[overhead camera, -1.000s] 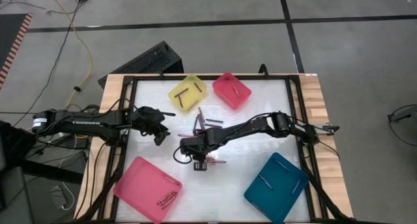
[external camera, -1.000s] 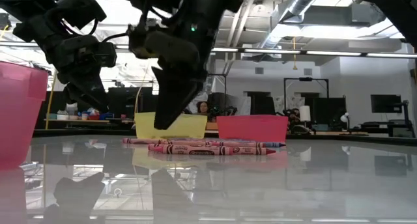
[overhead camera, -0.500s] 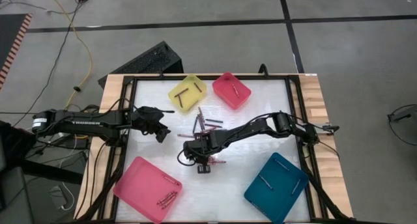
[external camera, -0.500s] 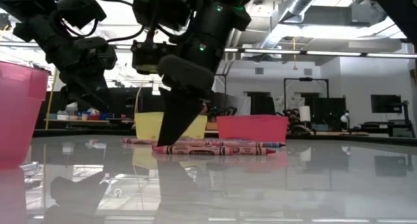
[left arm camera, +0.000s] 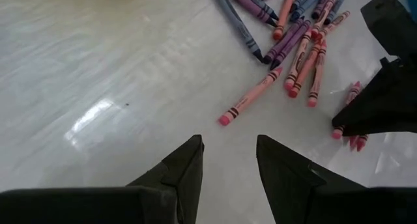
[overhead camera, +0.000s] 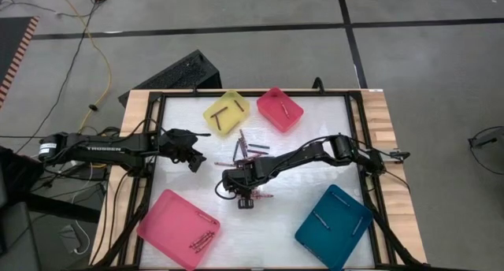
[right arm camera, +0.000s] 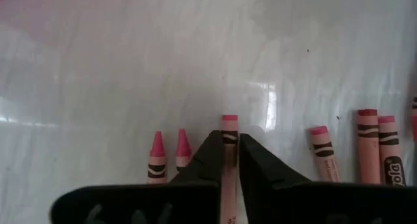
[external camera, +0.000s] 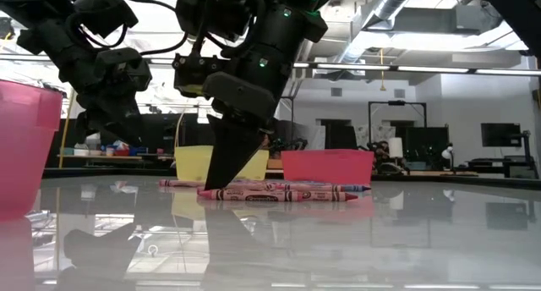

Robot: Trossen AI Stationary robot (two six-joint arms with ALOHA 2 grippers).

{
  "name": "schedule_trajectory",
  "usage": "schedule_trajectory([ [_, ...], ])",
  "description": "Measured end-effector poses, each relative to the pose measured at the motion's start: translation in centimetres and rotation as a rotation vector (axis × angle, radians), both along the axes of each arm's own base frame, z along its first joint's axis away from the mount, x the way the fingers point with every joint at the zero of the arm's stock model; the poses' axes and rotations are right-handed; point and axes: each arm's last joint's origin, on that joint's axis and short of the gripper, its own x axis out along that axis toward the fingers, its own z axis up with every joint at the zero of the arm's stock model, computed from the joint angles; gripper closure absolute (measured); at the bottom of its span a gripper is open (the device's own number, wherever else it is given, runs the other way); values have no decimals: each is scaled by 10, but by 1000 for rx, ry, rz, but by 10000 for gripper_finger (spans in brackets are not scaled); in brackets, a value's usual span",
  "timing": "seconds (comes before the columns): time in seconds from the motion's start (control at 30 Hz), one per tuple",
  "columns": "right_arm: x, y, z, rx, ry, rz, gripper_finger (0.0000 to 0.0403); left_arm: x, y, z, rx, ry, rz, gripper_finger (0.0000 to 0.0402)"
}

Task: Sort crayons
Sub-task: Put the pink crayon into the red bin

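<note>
Pink crayon (right arm camera: 229,140) between right fingers (right arm camera: 210,157); label unreadable.

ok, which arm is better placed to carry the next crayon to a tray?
Right. The right gripper is down at the table with its fingers closed around a pink crayon. The left gripper hangs open above bare table, short of the crayon pile.

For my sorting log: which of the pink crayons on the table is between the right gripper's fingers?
The pink crayon running straight between the right gripper fingers. Its flat end pokes out past the fingertips; the other pink crayons lie apart on either side, untouched.
</note>
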Motion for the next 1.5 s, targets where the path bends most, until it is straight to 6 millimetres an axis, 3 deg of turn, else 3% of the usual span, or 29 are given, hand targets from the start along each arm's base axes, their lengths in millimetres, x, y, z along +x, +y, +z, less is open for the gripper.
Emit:
schedule_trajectory([
  [0.13,0,0,0,5,4,-13,396,0,0,0,-10,-2,9,269],
  [0.57,-1,-8,8,22,-8,-46,400,0,1,0,0,0,29,269],
  [1.1,-4,-43,62,38,-177,-124,400,0,1,1,16,-8,22,269],
  [1.5,-27,-56,106,26,-204,-153,401,2,1,3,24,-33,19,269],
])
